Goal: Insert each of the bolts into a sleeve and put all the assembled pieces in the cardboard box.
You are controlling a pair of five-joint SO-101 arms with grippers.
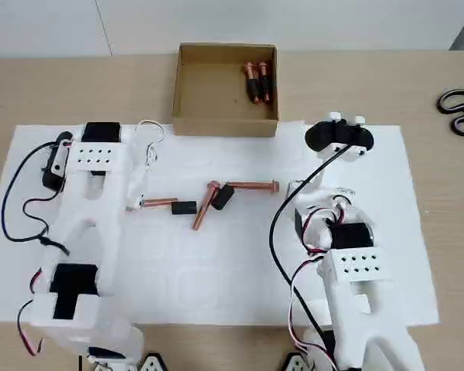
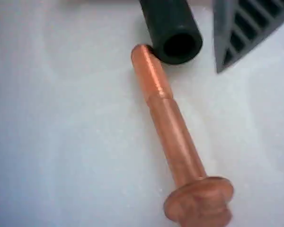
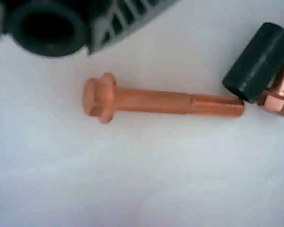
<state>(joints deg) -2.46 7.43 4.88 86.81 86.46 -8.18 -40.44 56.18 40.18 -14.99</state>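
The left pincer [image 1: 133,204] sits low over the white sheet [image 1: 216,270], at the head end of the left bolt [image 2: 173,137]. I cannot tell whether it is open or closed. That copper bolt lies flat, its threaded tip just beside the mouth of the left sleeve [image 2: 173,30], a black tube on its side.

The right pincer [image 1: 295,188] is down near the head of the right bolt [image 3: 165,101], and I cannot tell its state either. This bolt also lies flat, with its tip at the middle sleeve [image 3: 258,61], which rests beside the head of the slanted bolt [image 1: 203,207]. All three bolts lie outside the sleeves.

Farther out, the cardboard box [image 1: 213,85] stands at the sheet's far edge. Two assembled pieces [image 1: 257,81] lie side by side in its right half. Scissors [image 1: 460,112] lie on the bare bench [image 1: 62,85], well apart to the right.
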